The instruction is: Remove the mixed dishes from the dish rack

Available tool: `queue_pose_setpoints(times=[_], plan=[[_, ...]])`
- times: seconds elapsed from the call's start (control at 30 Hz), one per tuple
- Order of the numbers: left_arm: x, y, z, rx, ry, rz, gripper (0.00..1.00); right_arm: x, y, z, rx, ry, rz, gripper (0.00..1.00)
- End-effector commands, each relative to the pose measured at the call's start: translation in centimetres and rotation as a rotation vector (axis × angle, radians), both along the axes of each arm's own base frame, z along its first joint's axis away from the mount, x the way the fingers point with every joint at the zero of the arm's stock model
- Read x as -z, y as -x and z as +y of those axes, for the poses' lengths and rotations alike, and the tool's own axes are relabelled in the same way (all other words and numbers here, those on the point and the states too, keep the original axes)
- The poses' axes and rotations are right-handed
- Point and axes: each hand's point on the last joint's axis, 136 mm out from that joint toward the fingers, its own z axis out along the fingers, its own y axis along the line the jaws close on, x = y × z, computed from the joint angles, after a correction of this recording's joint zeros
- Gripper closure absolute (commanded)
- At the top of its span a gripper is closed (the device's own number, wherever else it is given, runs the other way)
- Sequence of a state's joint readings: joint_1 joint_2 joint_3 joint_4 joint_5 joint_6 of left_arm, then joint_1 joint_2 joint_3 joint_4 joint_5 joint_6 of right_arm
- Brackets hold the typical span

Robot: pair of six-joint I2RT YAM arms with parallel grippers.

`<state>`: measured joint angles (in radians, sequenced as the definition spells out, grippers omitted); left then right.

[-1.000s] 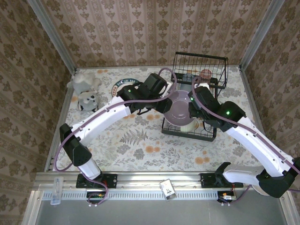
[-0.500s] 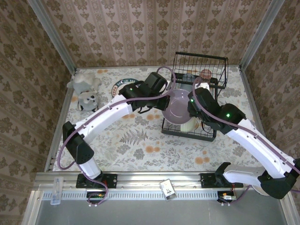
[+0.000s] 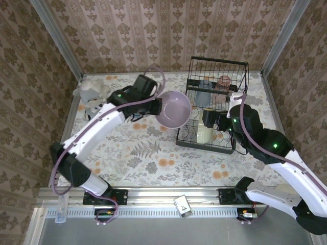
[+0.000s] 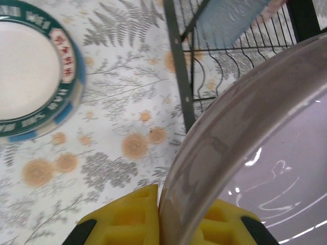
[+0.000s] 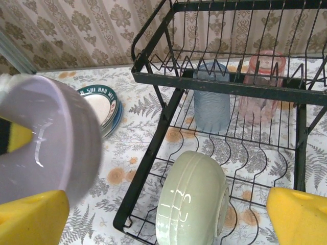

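Rack (image 3: 217, 102): green bowl (image 5: 191, 199), cups (image 5: 212, 97) inside. Left of it: plates (image 5: 102, 104), toy (image 3: 92, 97), lavender bowl (image 3: 172, 108) pinched by left gripper (image 4: 168, 214). Right gripper (image 3: 209, 118) agape at front.

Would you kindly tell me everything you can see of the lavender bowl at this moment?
The lavender bowl is round, smooth and glossy, plastic-looking, pale purple inside and out, and empty. It hangs tilted above the table, opening toward the top camera, just left of the dish rack and seemingly clear of it. The left gripper is shut on its rim, a yellow finger on each side; nothing else touches it.
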<state>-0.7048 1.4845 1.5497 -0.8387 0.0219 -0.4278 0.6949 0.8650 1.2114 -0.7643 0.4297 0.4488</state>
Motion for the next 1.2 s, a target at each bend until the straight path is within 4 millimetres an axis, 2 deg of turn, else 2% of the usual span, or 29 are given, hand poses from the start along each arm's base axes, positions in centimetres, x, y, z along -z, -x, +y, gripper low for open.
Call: queue_pose_setpoints(times=[0.0, 0.07, 0.23, 0.33, 0.4, 0.47, 0.57, 0.67, 0.93, 1.17], plan=[[-3.5, 0.5, 3.4, -0.093, 0.085, -0.079, 1.0, -0.2, 1.1, -0.1, -0.019, -0.076, -0.018, 0.0], [-3.2, 1.0, 5.9, -0.145, 0.082, -0.081, 1.0, 0.2, 1.5, -0.4, -0.013, -0.089, -0.02, 0.0], [-2.0, 3.3, 10.7, -0.24, 0.079, -0.05, 1.0, 1.3, 2.0, -0.8, -0.005, -0.103, 0.002, 0.0], [-0.6, 4.8, 12.6, -0.281, 0.073, -0.01, 1.0, 1.8, 2.2, -0.7, -0.006, -0.131, 0.006, 0.0], [0.6, 5.8, 13.0, -0.283, 0.07, 0.027, 1.0, 2.2, 2.3, -0.4, -0.016, -0.148, 0.012, 0.0], [2.3, 6.3, 14.1, -0.327, 0.066, 0.069, 1.0, 2.9, 2.2, -0.4, -0.012, -0.145, 0.029, 0.0], [5.3, 6.7, 14.1, -0.346, 0.088, 0.145, 1.0, 3.8, 2.0, -0.8, 0.019, -0.118, 0.045, 0.0], [8.1, 6.3, 13.8, -0.368, 0.094, 0.215, 1.0, 4.8, 1.6, -0.8, 0.019, -0.062, 0.062, 0.0], [12.3, 3.7, 13.5, -0.408, 0.018, 0.292, 1.0, 6.5, 0.4, 2.5, -0.125, -0.02, 0.057, 0.0], [14.9, 0.9, 12.4, -0.414, -0.018, 0.335, 1.0, 7.5, -0.2, 2.9, -0.137, 0.018, 0.058, 0.0]])
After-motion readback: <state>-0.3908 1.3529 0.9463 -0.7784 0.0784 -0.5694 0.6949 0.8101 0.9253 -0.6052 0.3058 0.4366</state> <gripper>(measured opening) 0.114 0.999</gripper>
